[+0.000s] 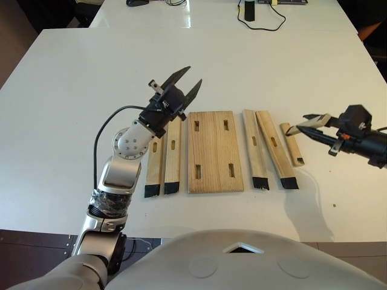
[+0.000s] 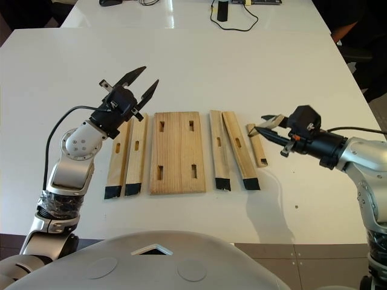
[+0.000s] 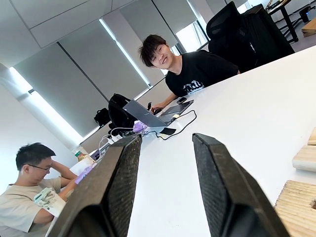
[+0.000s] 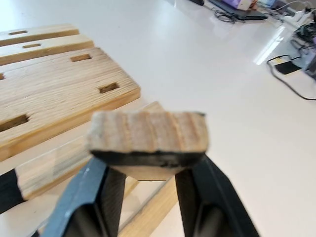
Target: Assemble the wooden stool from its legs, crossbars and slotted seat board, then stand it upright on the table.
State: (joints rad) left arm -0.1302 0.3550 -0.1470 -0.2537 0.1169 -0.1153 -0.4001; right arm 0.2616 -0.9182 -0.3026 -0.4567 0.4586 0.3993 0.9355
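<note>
The slotted seat board (image 1: 210, 151) lies flat in the middle of the white table (image 1: 91, 72). Two legs (image 1: 164, 158) lie side by side to its left, and two more legs (image 1: 266, 148) lie to its right. A short crossbar (image 1: 294, 148) rests beyond those, on the right. My left gripper (image 1: 180, 83) hangs open and empty above the far ends of the left legs; its pads (image 3: 123, 182) frame bare table. My right gripper (image 1: 302, 122) hovers by the crossbar's far end, shut on a small wooden crossbar piece (image 4: 148, 131) seen end-on.
A black cable and a dark object (image 1: 249, 12) lie at the table's far side, with a mouse (image 1: 138, 2) near them. A laptop (image 3: 148, 113) sits far across the table. The near table edge (image 1: 60, 232) runs just below the parts.
</note>
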